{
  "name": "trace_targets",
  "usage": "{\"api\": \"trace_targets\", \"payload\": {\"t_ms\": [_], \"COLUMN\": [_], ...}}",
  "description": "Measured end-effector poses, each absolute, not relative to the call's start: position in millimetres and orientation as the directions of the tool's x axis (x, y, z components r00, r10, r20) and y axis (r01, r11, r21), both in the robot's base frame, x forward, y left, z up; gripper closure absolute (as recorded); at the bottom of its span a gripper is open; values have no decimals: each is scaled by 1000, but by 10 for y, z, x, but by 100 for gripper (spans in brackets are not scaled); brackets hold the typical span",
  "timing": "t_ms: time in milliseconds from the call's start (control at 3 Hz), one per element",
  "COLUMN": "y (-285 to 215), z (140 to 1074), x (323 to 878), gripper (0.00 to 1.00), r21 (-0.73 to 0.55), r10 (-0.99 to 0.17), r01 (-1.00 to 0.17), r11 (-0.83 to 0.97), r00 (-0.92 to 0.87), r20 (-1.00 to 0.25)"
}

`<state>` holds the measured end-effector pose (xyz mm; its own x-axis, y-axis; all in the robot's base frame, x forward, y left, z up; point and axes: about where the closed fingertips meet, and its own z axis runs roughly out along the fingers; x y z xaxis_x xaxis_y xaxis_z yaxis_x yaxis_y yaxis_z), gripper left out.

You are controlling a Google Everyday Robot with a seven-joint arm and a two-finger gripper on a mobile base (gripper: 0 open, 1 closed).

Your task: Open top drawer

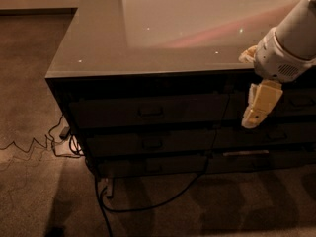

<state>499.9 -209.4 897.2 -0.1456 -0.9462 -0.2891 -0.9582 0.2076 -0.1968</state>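
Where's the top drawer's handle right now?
The handle is left of centre in the camera view, mid-front of the top drawer, under the countertop; the gripper hangs to its right.

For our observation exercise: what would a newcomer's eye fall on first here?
The robot's pale yellow gripper hangs at the right, before the dark grey cabinet. The wide dark grey top drawer looks shut, left of it. Black cables trail over the brown carpet, lower left.

Office: carpet (29,88), hand (250,121) before drawer cabinet (98,58)
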Motion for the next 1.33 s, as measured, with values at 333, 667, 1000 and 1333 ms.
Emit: {"api": "trace_targets", "payload": {"t_ms": [333, 667, 1000, 1333], "y": [-2093, -1989, -1622, -1292], "z": [8976, 8846, 8526, 8170], "x": [4998, 5059, 5207, 5385], "gripper": [0, 0, 0, 0], "r21": [-198, -177, -131, -92], "r10": [-946, -931, -890, -850], "r01": [-958, -973, -991, -993], "r11": [207, 145, 14, -68], "r00": [-145, -73, 47, 106], "r20": [-289, -357, -454, -515]}}
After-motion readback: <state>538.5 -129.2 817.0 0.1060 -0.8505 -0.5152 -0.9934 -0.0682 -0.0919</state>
